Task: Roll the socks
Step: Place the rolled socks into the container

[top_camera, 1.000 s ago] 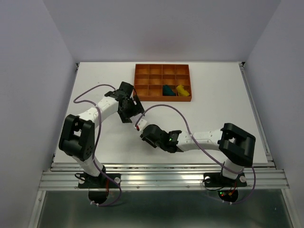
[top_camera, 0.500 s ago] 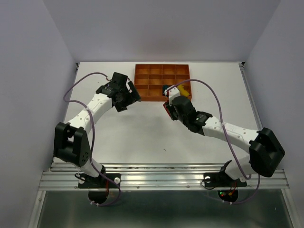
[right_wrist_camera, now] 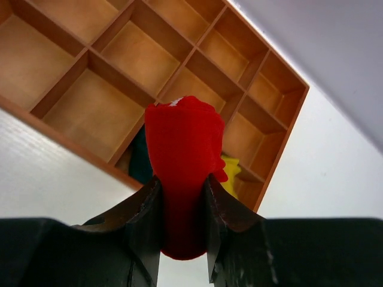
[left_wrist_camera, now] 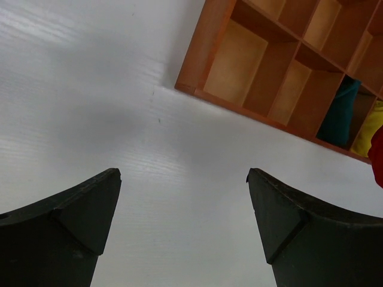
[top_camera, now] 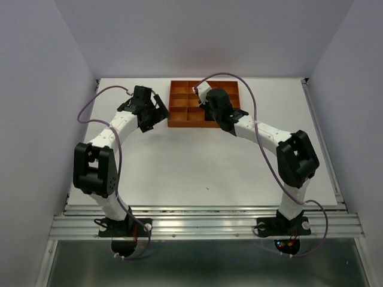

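Observation:
My right gripper (right_wrist_camera: 183, 179) is shut on a rolled red sock (right_wrist_camera: 182, 143), held above the orange-brown gridded tray (right_wrist_camera: 60, 66). A dark teal sock (right_wrist_camera: 139, 162) and a yellow sock (right_wrist_camera: 231, 172) lie in neighbouring compartments at the tray's near edge, partly hidden behind the red one. From above, the right gripper (top_camera: 210, 107) hangs over the tray (top_camera: 182, 101) and hides the socks. My left gripper (top_camera: 157, 115) stands open just left of the tray, over bare table, with nothing between its fingers (left_wrist_camera: 90, 203). Its view shows the teal sock (left_wrist_camera: 338, 116) and the yellow sock (left_wrist_camera: 371, 128).
Most of the tray's compartments hold nothing. The white table (top_camera: 197, 167) ends at a metal rail along the near side. Grey walls close in the left, right and back. Purple cables loop off both arms.
The right arm swung from the table's near middle out to the tray, carrying the red sock. The left gripper drew back to the left and opened wider.

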Tool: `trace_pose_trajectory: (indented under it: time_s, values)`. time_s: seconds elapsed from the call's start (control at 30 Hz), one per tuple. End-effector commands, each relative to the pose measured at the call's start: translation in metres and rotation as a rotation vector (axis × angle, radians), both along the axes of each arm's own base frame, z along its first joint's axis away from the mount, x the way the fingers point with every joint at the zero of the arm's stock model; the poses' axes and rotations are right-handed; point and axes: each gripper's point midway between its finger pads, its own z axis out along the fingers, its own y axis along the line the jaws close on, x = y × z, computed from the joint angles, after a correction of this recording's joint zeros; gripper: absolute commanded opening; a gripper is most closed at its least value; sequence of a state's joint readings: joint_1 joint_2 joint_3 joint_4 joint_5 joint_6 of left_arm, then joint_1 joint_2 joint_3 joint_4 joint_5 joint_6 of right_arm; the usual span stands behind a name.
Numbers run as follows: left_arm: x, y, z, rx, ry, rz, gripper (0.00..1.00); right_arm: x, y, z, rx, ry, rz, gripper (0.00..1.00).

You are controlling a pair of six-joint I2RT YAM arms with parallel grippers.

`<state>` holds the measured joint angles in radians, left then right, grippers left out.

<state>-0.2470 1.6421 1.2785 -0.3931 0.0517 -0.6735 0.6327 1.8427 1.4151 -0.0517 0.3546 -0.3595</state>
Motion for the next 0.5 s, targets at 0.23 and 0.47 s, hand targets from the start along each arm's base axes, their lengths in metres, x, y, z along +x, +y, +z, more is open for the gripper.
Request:
trace_pose_trajectory:
  time_s: [0.23,0.47]
  values:
    - [0.081,-0.017,0.010,0.048,-0.124,-0.102,0.93,0.063,0.024,0.009,-0.106,-0.097,0.095,0.01]
    - [0.093,-0.017,-0.021,0.075,-0.067,-0.119,0.85,0.071,0.041,-0.017,-0.101,-0.056,0.147,0.01]
